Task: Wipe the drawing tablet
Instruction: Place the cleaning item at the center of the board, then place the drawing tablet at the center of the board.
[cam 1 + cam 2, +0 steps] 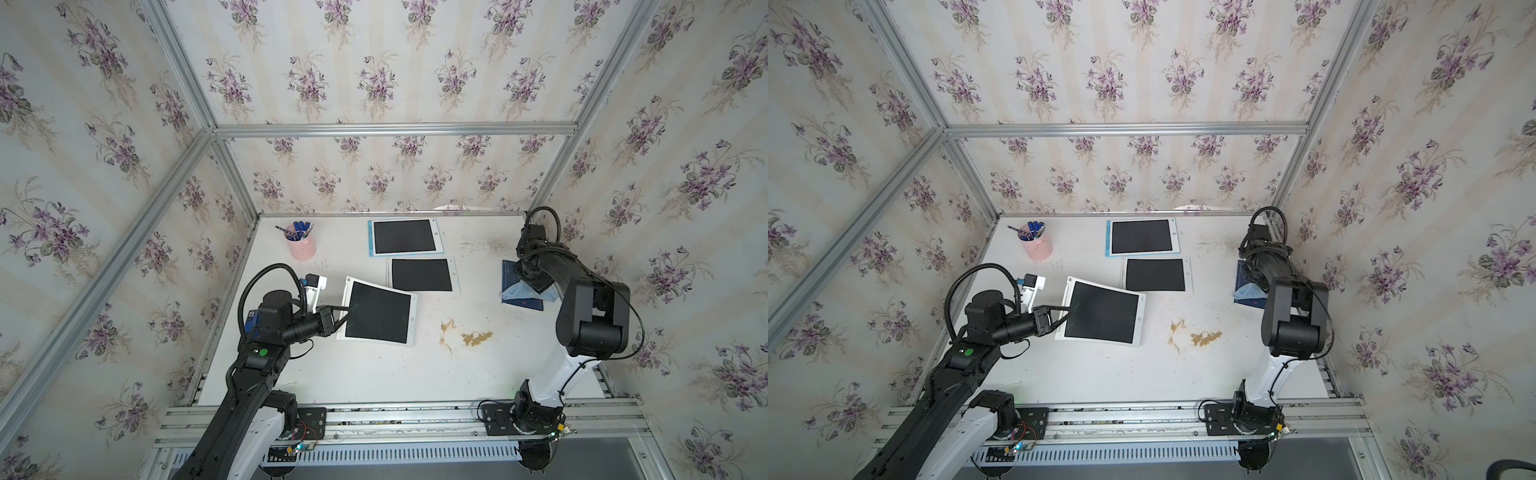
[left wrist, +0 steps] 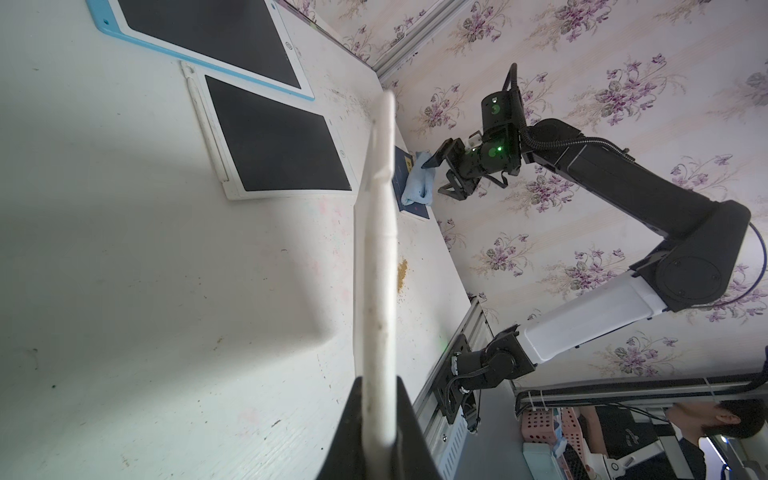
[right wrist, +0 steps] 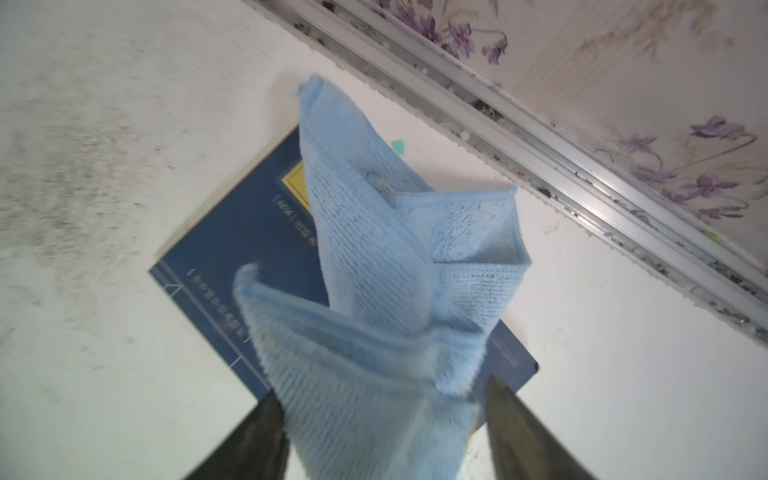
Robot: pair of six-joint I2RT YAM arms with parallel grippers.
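**Position.** The left pincer [image 1: 345, 311] is clenching the border of the drawing tablet [image 1: 380, 311] nearest its own arm. It is holding the tablet tilted over the surface [image 1: 374, 374], left of centre. The left wrist view is showing the panel [image 2: 376, 249] edge-on between the shut fingers, throwing a broad shadow. Whether its far edge is touching the surface cannot be told.

The right pincer [image 3: 382, 395] is standing released beside the right wall, well apart from the tablet. Its fingers are flanking the cloth [image 3: 374, 270] without pinching it. The cloth is lying heaped on a book [image 3: 232, 249].

**Step in hand (judgement).** The wipe is done and the cloth is being let go onto the book.
- The jaws should be opening and drawing clear, leaving the cloth on the book.
- The panel is looking thin and slightly bowed along its far edge.

**Materials.**
- Cloth: pale blue, ribbed microfibre with a stitched hem, soft and limp.
- Book: dark blue, smooth cover with a yellow panel.
- Tablet: white plastic frame with rounded corners and a matt black screen, which seems to be carrying faint greenish traces.
- Surface: white, scuffed, with a brown stain [image 1: 476, 338].
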